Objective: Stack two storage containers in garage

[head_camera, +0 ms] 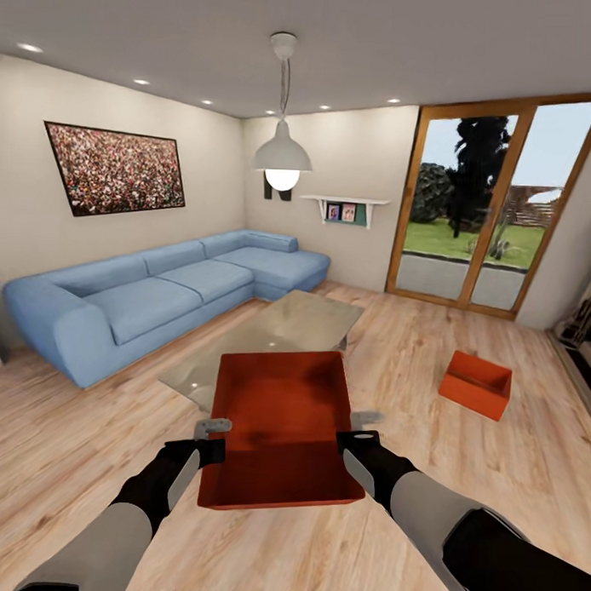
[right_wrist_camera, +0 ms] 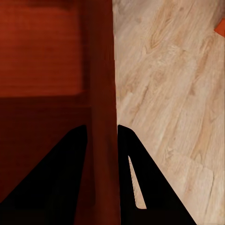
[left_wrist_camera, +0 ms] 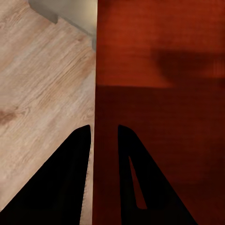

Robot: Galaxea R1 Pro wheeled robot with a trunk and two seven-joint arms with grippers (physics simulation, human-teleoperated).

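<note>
Living room, wood-plank floor (head_camera: 460, 472) throughout. Held container (head_camera: 278, 427) up off the floor at near centre, open top up, gripped on both side walls.

Left gripper (head_camera: 212, 442) on the left wall; jaws narrow, one finger outside and one inside the wall (left_wrist_camera: 95, 108), clamped on it. Right gripper (head_camera: 355, 438) on the right wall; jaws narrow too, straddling that wall (right_wrist_camera: 101, 93) and closed on it.

Glass coffee table (head_camera: 299, 325) just beyond the held container, partly hidden behind it. Blue sofa (head_camera: 159, 295) far left along the wall. Second container (head_camera: 476, 384) on the floor to the right, well apart, tilted corner-on. Glass doors (head_camera: 490, 209) far right. Pendant lamp (head_camera: 282, 154) overhead at centre.
</note>
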